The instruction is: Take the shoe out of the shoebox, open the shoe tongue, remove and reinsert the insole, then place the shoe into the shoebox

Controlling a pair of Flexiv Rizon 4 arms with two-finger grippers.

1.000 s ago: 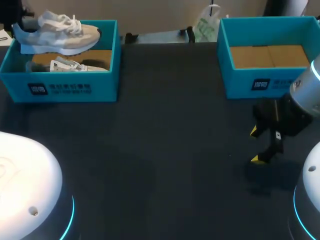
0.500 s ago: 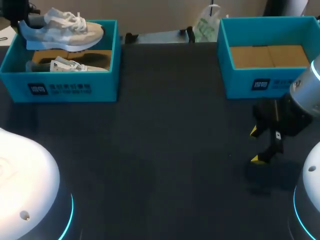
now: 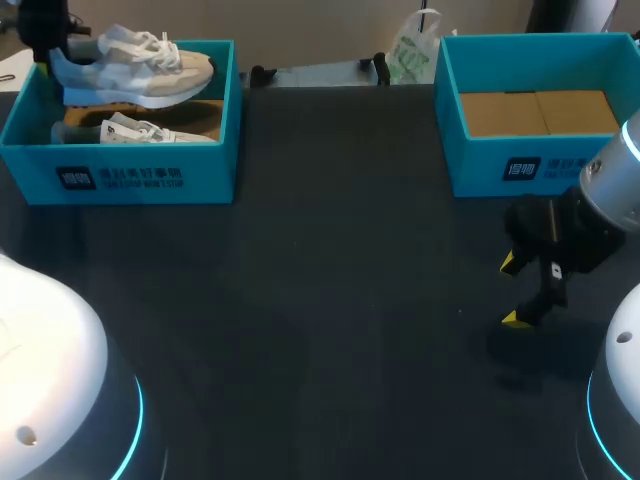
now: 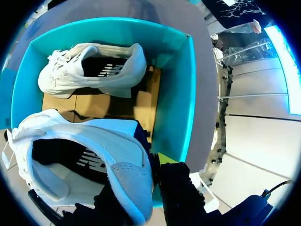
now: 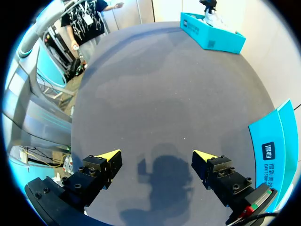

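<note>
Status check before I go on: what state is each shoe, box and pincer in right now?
Held shoe: in the air over the left shoebox, gripped at the heel.
Second shoe: lying inside the left shoebox.
Left shoebox: open, no lid on it.
Right shoebox: open, no shoe inside.
Left pincer: shut on the held shoe.
Right pincer: open, empty, above the table.
</note>
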